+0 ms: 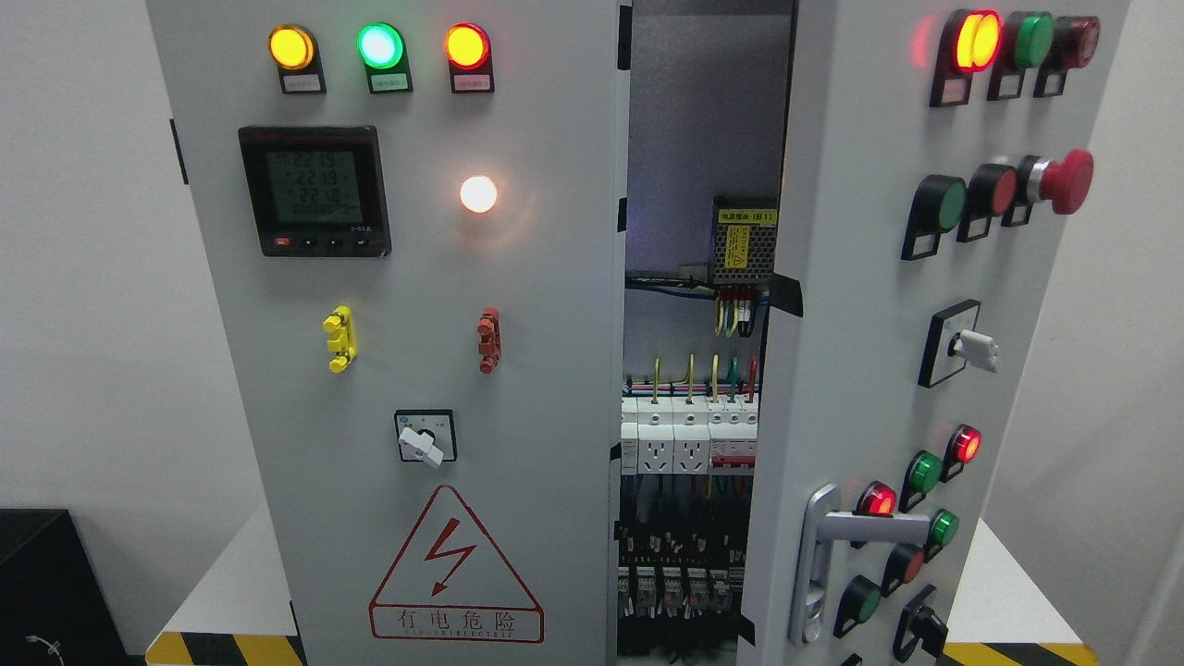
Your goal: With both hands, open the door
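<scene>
A grey electrical cabinet fills the head view. Its left door (407, 370) is closed and carries three lit lamps, a digital meter (314, 191), a rotary switch (425, 437) and a red warning triangle (453, 569). The right door (860, 305) stands swung partly open toward me, with its silver lever handle (837, 550) low on its left edge. Between the doors the inside (689, 444) shows with breakers, sockets and wiring. Neither of my hands appears in the view.
The cabinet stands on a white platform (231, 583) with a yellow-black hazard stripe (222, 649) along its front. A black box (46, 583) sits at the lower left. White walls lie on both sides. The right door bears buttons and a red emergency stop (1064, 180).
</scene>
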Controlling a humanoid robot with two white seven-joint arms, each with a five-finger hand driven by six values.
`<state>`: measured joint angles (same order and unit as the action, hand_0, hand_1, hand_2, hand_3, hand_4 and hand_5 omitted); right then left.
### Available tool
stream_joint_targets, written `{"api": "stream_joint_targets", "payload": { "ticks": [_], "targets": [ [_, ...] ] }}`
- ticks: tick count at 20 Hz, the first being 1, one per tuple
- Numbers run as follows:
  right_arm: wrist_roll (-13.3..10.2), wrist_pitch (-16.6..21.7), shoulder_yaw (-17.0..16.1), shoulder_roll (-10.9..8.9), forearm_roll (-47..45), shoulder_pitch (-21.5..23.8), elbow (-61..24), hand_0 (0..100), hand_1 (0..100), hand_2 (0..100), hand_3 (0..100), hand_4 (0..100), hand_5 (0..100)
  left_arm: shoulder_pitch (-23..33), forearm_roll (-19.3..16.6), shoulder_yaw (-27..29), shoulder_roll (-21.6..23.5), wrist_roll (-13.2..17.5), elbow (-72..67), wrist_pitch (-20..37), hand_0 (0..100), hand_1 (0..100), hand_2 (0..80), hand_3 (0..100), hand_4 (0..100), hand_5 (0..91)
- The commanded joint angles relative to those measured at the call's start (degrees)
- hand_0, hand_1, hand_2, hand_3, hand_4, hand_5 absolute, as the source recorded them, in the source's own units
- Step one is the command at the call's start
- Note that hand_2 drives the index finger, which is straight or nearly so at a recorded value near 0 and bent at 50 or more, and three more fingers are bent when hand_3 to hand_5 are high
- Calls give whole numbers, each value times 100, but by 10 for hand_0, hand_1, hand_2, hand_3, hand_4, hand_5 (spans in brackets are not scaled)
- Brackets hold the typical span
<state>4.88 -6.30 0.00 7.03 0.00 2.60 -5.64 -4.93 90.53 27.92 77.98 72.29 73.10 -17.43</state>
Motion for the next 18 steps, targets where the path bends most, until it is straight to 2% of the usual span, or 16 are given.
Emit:
{"api": "stream_joint_targets", "payload": {
  "ticks": [1, 2, 3, 4, 9, 10, 12, 13, 15, 18],
  "targets": [
    [-4, -3, -17, 1, 97, 4, 2, 0, 0, 0, 0, 0, 0, -6151, 202, -8010, 678, -459, 1699, -24, 0, 0, 0, 0, 0, 0],
    [-4, -3, -17, 1, 97, -5, -7, 0, 0, 0, 0, 0, 0, -7082, 193, -9239, 431, -652, 1681, -15, 0, 0, 0, 0, 0, 0],
    [-4, -3, -17, 1, 97, -5, 2, 0, 0, 0, 0, 0, 0, -7753, 167, -10183, 246, -846, 1681, 63, 0, 0, 0, 0, 0, 0],
    [-4, -3, -9, 1, 97, 4, 2, 0, 0, 0, 0, 0, 0, -8003, 176, -10592, -35, -1083, 1707, 73, 0, 0, 0, 0, 0, 0],
    [-4, -3, -17, 1, 97, -5, 2, 0, 0, 0, 0, 0, 0, -8717, 123, -11799, -1633, -2251, 1550, 90, 0, 0, 0, 0, 0, 0],
    [-4, 5, -17, 1, 97, -5, 2, 0, 0, 0, 0, 0, 0, -8718, 106, -11844, -2037, -2593, 1523, 186, 0, 0, 0, 0, 0, 0],
    [-4, 5, -17, 1, 97, -5, 2, 0, 0, 0, 0, 0, 0, -8718, 114, -11853, -2522, -3113, 1506, 475, 0, 0, 0, 0, 0, 0],
    [-4, 5, -17, 1, 97, -5, 2, 0, 0, 0, 0, 0, 0, -8744, 114, -11845, -2812, -3272, 1506, 677, 0, 0, 0, 0, 0, 0],
    [-4, -3, -17, 1, 97, 4, 2, 0, 0, 0, 0, 0, 0, -8753, 105, -11784, -3314, -3352, 1540, 802, 0, 0, 0, 0, 0, 0],
    [-4, 5, -17, 9, 97, 4, 2, 0, 0, 0, 0, 0, 0, -8744, 97, -11363, -3833, -3353, 1541, 794, 0, 0, 0, 0, 0, 0]
  ]
}}
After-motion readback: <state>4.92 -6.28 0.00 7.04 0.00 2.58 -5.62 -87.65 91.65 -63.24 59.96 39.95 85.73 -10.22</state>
